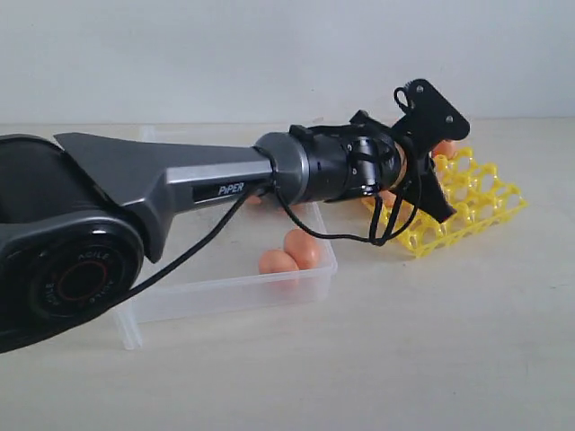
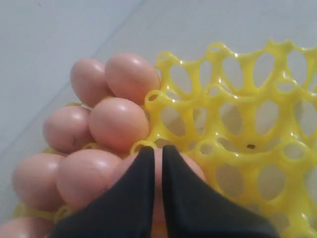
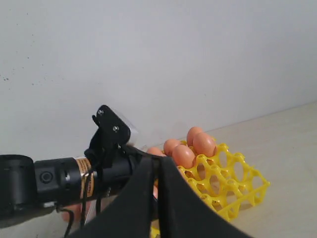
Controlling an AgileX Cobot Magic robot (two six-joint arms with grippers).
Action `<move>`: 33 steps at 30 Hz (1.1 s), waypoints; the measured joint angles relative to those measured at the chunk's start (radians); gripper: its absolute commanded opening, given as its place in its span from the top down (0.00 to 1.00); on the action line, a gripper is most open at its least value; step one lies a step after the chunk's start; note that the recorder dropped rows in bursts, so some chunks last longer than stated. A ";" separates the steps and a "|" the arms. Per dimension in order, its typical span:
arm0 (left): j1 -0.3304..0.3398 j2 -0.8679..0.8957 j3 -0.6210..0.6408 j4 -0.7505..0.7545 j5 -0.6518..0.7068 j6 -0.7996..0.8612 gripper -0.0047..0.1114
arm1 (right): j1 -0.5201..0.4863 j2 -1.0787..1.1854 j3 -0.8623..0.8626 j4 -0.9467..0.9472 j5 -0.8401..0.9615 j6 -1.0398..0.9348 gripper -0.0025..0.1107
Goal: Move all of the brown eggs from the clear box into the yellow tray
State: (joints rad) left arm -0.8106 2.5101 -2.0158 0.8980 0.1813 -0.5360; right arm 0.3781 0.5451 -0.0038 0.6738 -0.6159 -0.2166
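- Exterior view: the left arm (image 1: pixel 180 184) reaches from the left, over the clear box (image 1: pixel 234 289), to the yellow tray (image 1: pixel 481 202).
- The left pincer (image 1: pixel 440 205) points down at the tray's near-left part. From here its dark tips blur against the lattice, so how they stand cannot be told.
- Two brown eggs (image 1: pixel 278 262) lie touching each other in the right-hand corner of the box, well apart from the pincer. A bit of orange shows in the tray behind the pincer's head.
- Box and tray stand side by side on the pale surface (image 1: pixel 404 359).
- Left wrist view: the left pincer (image 2: pixel 154 148) is closed. Its two black fingers (image 2: pixel 133 188) are pressed together with only a thin slit between them, and nothing is gripped.
- The tips sit directly over one brown egg (image 2: pixel 190 166) in a cup of the yellow tray (image 2: pixel 237 124). Whether they touch it cannot be told.
- More eggs crowd the cups to one side of the tips, packed against each other. Bare yellow lattice spreads to the other side.
- Right wrist view: the right pincer (image 3: pixel 158 161) is also fully closed and grips nothing. It hangs in the air, apart from the tray.
- Beyond its tips are the left arm (image 3: pixel 59 176) and the yellow tray (image 3: pixel 237 186), which has several brown eggs (image 3: pixel 204 144) seated in the cups nearest that arm.
- A pale wall (image 3: pixel 158 59) stands behind.
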 measured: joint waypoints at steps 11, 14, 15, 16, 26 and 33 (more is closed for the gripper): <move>-0.064 0.038 0.000 -0.069 0.022 0.084 0.93 | 0.000 0.000 0.000 0.000 0.000 0.000 0.98; -0.072 -0.040 0.011 -0.080 0.050 0.080 0.93 | 0.000 0.000 0.000 0.000 0.000 0.000 0.98; -0.072 -0.124 0.037 -0.103 0.036 0.076 0.93 | 0.000 0.000 0.000 0.000 0.000 0.000 0.98; -0.072 -0.178 0.063 -0.113 0.004 0.073 0.93 | 0.000 0.000 0.000 0.000 0.000 0.000 0.98; -0.066 -0.639 0.711 -0.273 -0.770 0.567 0.93 | 0.000 0.000 0.000 0.000 0.000 0.000 0.98; -0.062 -0.836 1.227 -0.769 -1.320 0.997 0.93 | 0.000 0.000 0.000 0.000 0.000 0.000 0.98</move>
State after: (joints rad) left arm -0.8730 1.6745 -0.7884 0.1289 -1.1386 0.4613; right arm 0.3781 0.5451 -0.0038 0.6738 -0.6159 -0.2166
